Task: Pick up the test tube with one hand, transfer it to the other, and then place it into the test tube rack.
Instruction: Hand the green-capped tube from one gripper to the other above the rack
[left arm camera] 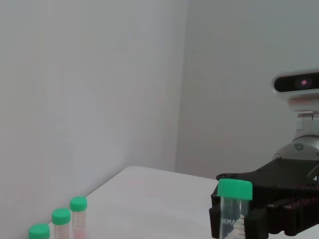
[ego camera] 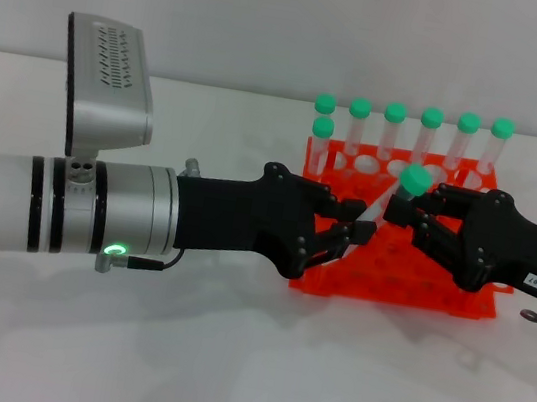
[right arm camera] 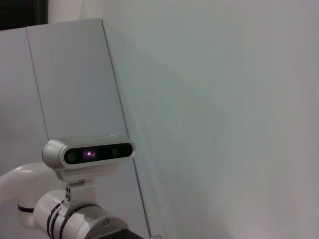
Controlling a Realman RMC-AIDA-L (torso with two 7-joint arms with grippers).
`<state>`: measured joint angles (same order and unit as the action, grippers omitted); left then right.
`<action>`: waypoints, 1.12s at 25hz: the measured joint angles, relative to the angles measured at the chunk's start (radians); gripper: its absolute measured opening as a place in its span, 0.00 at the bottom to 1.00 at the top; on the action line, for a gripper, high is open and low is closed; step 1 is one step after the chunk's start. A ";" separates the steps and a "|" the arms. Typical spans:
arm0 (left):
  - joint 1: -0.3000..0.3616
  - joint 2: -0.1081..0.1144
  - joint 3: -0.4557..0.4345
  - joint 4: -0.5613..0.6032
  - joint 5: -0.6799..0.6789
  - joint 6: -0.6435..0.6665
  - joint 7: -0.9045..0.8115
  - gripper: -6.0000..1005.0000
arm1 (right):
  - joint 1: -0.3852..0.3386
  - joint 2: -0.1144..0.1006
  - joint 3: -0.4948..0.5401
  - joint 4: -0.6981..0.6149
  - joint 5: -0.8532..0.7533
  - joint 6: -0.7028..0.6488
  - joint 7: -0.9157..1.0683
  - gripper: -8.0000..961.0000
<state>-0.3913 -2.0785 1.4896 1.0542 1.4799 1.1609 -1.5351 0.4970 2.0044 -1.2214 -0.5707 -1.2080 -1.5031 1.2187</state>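
The test tube point(ego camera: 397, 193), clear with a green cap, hangs tilted above the orange-red test tube rack point(ego camera: 407, 288). Its lower end lies between the fingertips of my left gripper point(ego camera: 366, 222), the black hand on the silver-white forearm. Just under the cap, my right gripper point(ego camera: 410, 214), the black hand with the labelled black forearm, closes around it from the other side. In the left wrist view the test tube point(left arm camera: 234, 204) stands upright with the right hand's black fingers point(left arm camera: 259, 221) on both sides. The right wrist view shows no tube.
Several other green-capped tubes point(ego camera: 394, 119) stand along the rack's far row, and three of them point(left arm camera: 61, 219) show in the left wrist view. The rack sits on a white table point(ego camera: 225, 356) before a pale wall. The left arm's camera point(right arm camera: 89, 154) shows in the right wrist view.
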 joint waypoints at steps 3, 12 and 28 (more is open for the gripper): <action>0.001 0.000 0.000 -0.002 -0.003 -0.001 0.000 0.26 | 0.000 0.000 0.000 0.000 0.000 0.002 0.000 0.22; 0.014 0.002 -0.012 0.000 -0.005 -0.002 0.000 0.27 | 0.000 0.000 0.000 0.000 0.002 0.002 -0.001 0.22; 0.056 0.003 -0.054 0.010 -0.005 -0.001 -0.001 0.51 | 0.002 0.001 0.000 0.004 0.006 0.011 -0.001 0.21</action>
<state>-0.3352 -2.0757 1.4360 1.0643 1.4751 1.1596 -1.5356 0.4994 2.0058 -1.2210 -0.5664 -1.2024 -1.4925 1.2173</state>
